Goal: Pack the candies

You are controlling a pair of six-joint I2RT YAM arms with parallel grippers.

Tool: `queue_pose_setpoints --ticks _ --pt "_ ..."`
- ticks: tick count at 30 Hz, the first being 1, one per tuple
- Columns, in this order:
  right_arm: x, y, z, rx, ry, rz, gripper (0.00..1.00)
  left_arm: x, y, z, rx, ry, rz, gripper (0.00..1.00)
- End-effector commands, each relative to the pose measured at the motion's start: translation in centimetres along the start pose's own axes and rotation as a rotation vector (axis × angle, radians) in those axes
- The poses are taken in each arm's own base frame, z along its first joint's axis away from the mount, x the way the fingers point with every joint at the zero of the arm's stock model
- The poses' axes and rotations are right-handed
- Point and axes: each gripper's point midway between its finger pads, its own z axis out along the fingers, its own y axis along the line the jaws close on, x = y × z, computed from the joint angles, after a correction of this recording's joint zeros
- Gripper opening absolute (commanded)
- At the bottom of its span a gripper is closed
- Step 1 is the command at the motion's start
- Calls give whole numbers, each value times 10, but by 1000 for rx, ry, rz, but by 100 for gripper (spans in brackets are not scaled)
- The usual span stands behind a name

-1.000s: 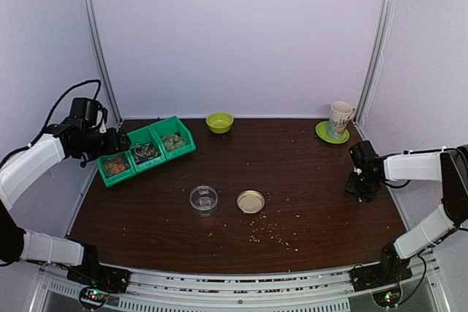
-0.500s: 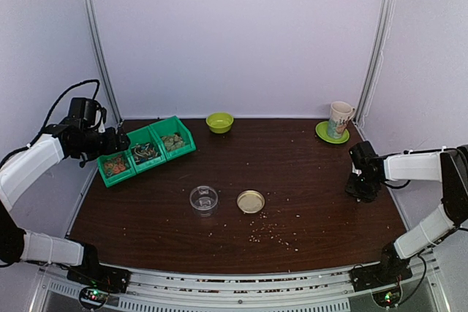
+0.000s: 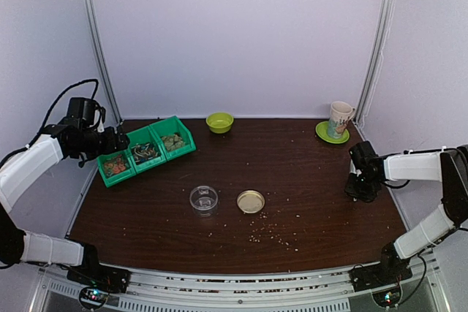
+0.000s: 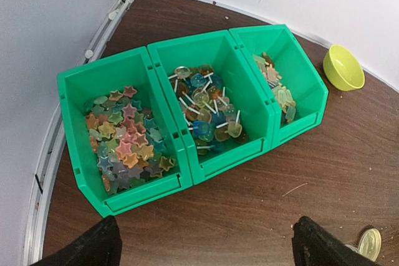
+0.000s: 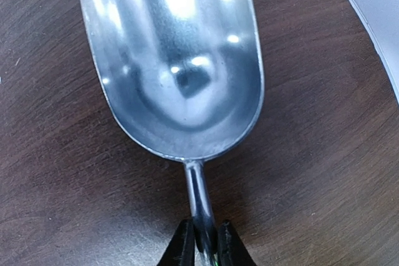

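The candies (image 4: 124, 135) are a heap of star-shaped sweets in mixed colours, filling the left compartment of a green three-part bin (image 4: 163, 91); the bin also shows in the top view (image 3: 146, 150). The middle compartment holds lollipop-like sweets (image 4: 206, 107) and the right one pale gummies (image 4: 279, 91). My left gripper (image 4: 209, 255) is open and empty, hovering above the table at the left end of the bin. My right gripper (image 5: 204, 244) is shut on the handle of a metal scoop (image 5: 174, 60), whose empty bowl lies low over the table at the right side (image 3: 360, 186).
A clear round container (image 3: 204, 198) and a gold lid (image 3: 251, 201) sit mid-table. A lime bowl (image 3: 219, 122) stands at the back, and a mug on a green saucer (image 3: 340, 120) at the back right. Pale crumbs (image 3: 270, 233) are scattered near the front.
My left gripper has not moved. The right arm and scoop have not moved.
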Motion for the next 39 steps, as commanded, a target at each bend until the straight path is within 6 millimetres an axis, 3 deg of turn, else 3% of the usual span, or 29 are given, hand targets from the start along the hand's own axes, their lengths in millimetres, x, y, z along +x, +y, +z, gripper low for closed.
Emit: queue_pose_setpoints --ticks 1,9,17,30,39 --pt "-3 0 -3 -5 -6 3 14 -13 -3 -5 25 -56 -8 98" --pt "2 0 -6 6 -21 -37 0 -13 -3 -4 27 -52 -10 98" --pt "3 15 -25 -21 -78 -126 0 -13 -3 -4 30 -51 -11 98" --pt "19 122 -105 -306 -283 -550 0 -12 -15 -5 99 -41 31 98" --pt "45 184 -170 -476 -438 -787 0 -6 -61 -10 362 -32 107 96"
